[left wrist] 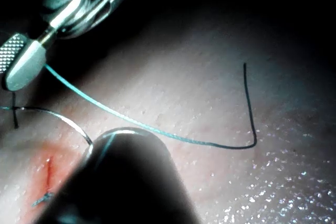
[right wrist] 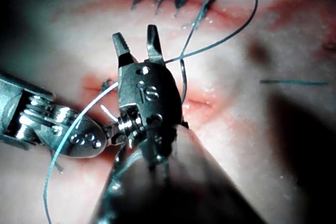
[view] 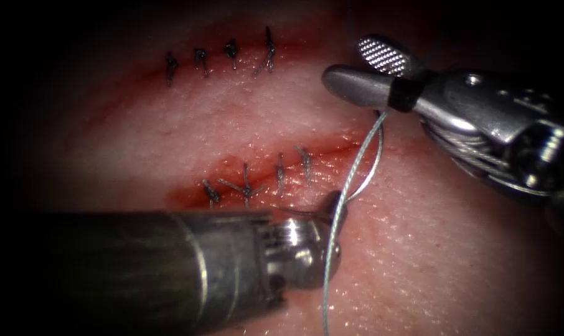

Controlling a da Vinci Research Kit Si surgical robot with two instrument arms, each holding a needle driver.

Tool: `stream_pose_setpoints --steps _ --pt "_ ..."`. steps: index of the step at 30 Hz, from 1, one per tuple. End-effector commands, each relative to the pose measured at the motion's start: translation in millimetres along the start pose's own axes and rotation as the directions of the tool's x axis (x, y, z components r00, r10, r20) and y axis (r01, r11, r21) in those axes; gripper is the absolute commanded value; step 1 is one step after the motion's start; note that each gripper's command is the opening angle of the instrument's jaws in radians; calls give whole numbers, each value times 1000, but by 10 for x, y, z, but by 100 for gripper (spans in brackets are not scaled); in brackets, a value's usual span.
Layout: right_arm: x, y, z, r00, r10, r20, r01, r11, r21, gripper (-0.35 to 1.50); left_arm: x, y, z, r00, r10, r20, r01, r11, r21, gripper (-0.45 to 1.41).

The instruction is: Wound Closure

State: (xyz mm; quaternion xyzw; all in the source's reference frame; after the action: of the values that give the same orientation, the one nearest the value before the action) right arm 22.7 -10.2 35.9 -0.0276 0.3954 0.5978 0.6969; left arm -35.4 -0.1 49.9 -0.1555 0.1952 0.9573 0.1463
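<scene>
Pork tissue carries two stitched cuts; your right gripper gapes holding nothing, your left gripper clamps the needle by the lower cut's right end, thread trailing.

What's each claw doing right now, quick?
Left tool: shut on the needle, about mid-curve.
Right tool: open, holding nothing; the thread runs past it.

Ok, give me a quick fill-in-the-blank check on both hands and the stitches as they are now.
1. The right hand has its jaws ____.
2. The left hand grips the thin curved ____.
3. The upper row of stitches counts ____ stitches.
Missing words: open; needle; four.
</scene>
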Motion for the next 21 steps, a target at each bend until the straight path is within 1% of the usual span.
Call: stream_pose_setpoints --steps 1,2,4,5,6,8,9,10,12,13,14,15,16,18,21 --pt "-14 -2 9 999 -13 35 13 1000 -11 12 2 5 3 1000 -2 -2 2 1000 -3 -45" --pt "-18 -1 9 998 -23 66 24 1000 -18 12 2 3 2 1000 -1 -7 1 1000 1 -45" --pt "-27 2 8 989 -46 138 51 998 -28 2 0 -1 -1 1000 -6 -14 6 1000 6 -45" --pt "-36 5 5 975 -70 211 77 997 -24 -1 -3 -7 -5 1000 -11 -23 11 1000 8 -37" --pt "-36 5 5 975 -70 211 77 997 -24 -1 -3 -7 -5 1000 -11 -23 11 1000 8 -37" --pt "-46 9 0 953 -70 296 80 997 -19 -3 -7 -13 -9 999 -15 -32 15 1000 9 -38" --pt "-51 13 -4 939 -73 336 83 996 -14 -3 -9 -16 -11 999 -20 -31 20 1000 18 -43" --pt "-54 16 -6 930 -76 359 87 996 -15 -3 -11 -18 -13 999 -23 -28 24 999 26 -45" --pt "-56 23 -10 925 -65 374 82 996 -29 0 -13 -20 -15 999 -30 -24 31 999 44 -45" --pt "-55 25 -11 925 -56 375 76 996 -40 20 -13 -20 -16 999 -30 -24 31 999 44 -45" --pt "-55 27 -10 927 -24 374 52 997 -63 84 -12 -18 -16 999 -30 -22 31 998 46 -45" --pt "-55 27 -10 927 -24 374 52 997 -63 84 -12 -18 -16 999 -30 -22 31 998 46 -45" --pt "-55 25 -7 928 8 372 29 995 -94 116 -10 -16 -16 1000 -20 -18 20 999 50 -45" --pt "-57 22 -2 930 32 366 6 995 -101 121 -7 -13 -15 1000 -5 -14 5 998 57 -45" --pt "-58 20 5 941 74 332 -38 993 -115 119 -4 -11 -16 1000 2 -13 -1 998 67 -45"
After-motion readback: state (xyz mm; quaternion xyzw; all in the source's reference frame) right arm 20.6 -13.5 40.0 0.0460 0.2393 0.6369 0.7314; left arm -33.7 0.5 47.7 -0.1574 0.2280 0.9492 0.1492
